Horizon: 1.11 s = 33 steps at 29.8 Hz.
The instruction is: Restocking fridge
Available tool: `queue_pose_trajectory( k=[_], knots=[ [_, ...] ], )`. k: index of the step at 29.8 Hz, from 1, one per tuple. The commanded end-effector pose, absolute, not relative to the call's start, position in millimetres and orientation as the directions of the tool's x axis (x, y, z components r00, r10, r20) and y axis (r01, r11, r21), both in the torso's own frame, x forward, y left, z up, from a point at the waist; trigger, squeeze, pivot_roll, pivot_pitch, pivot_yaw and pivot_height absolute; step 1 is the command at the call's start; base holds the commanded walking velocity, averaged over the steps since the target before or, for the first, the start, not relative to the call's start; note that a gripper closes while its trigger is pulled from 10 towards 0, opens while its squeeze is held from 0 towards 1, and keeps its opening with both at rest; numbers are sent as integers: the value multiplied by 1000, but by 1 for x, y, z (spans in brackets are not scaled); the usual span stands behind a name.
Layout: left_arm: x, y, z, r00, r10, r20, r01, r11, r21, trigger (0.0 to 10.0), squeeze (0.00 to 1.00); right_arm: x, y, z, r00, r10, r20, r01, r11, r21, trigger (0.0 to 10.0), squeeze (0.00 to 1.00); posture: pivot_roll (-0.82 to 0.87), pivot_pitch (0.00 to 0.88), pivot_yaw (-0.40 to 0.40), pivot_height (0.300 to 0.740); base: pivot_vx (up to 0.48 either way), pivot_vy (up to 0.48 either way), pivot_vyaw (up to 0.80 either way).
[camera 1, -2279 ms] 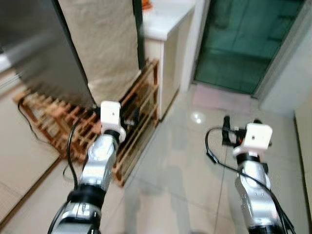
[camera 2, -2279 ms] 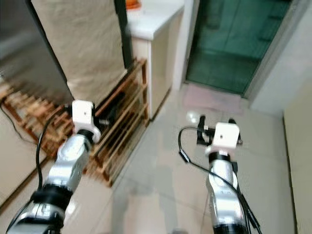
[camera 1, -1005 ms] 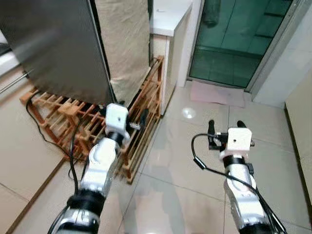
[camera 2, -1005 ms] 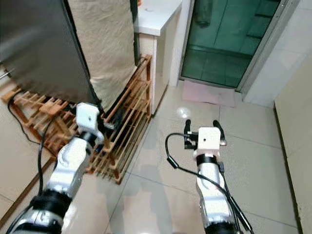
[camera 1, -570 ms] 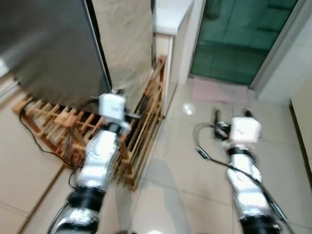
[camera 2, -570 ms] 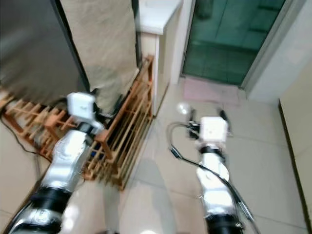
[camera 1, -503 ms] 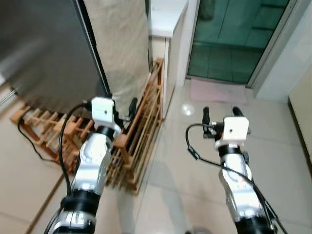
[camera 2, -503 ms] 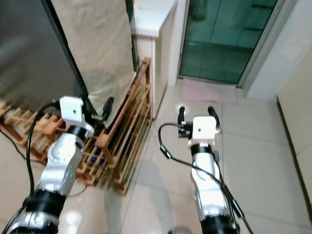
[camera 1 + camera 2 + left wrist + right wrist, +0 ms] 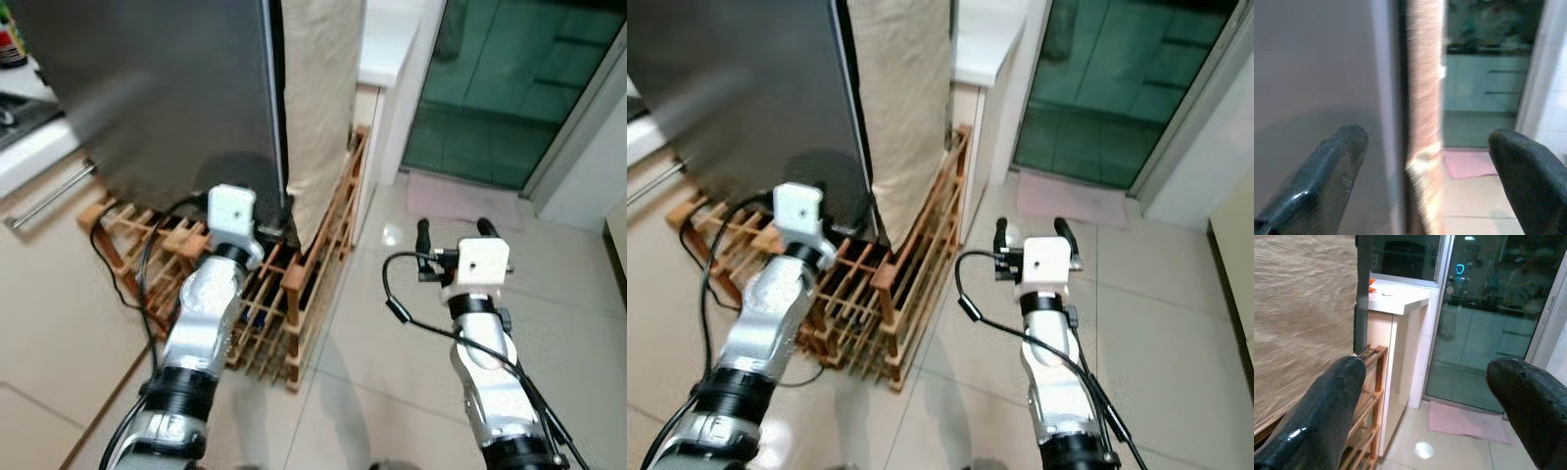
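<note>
Fridge (image 9: 157, 88) on wooden rack (image 9: 284, 294), no readable writing, left gripper (image 9: 1425, 161) and right gripper (image 9: 451, 235) both spread empty.

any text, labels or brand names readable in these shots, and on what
None can be read.
The tall grey steel fridge door is bare.
The beige woven cloth is plain.
A bottle at the counter's corner has a label too small and blurred to read.
A small glowing symbol behind the green glass door is not legible.
</note>
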<state>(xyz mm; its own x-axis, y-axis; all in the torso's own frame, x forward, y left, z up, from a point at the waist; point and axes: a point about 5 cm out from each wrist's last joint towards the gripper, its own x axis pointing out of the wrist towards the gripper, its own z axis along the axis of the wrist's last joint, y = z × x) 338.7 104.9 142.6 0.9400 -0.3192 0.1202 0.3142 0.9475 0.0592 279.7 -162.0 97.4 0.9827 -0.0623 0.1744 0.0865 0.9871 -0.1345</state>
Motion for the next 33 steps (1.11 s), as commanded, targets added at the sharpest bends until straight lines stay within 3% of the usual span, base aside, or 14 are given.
queue_pose_trajectory(
  k=[1,14,33],
  knots=[
    [346,93,145,935,-343,87,337,939,71,10000,0,282,-164,103,980,-68,185,94,987,-131,10000,0,-135,0,14,740,0,0,0],
    [371,79,169,961,-262,91,257,965,59,10000,0,273,-168,98,983,-85,165,107,985,-136,10000,0,-172,0,29,740,0,0,0],
    [388,54,186,955,-291,60,293,956,-22,10000,0,269,-165,97,984,-93,152,112,985,-127,10000,0,-183,0,51,740,0,0,0]
  ],
)
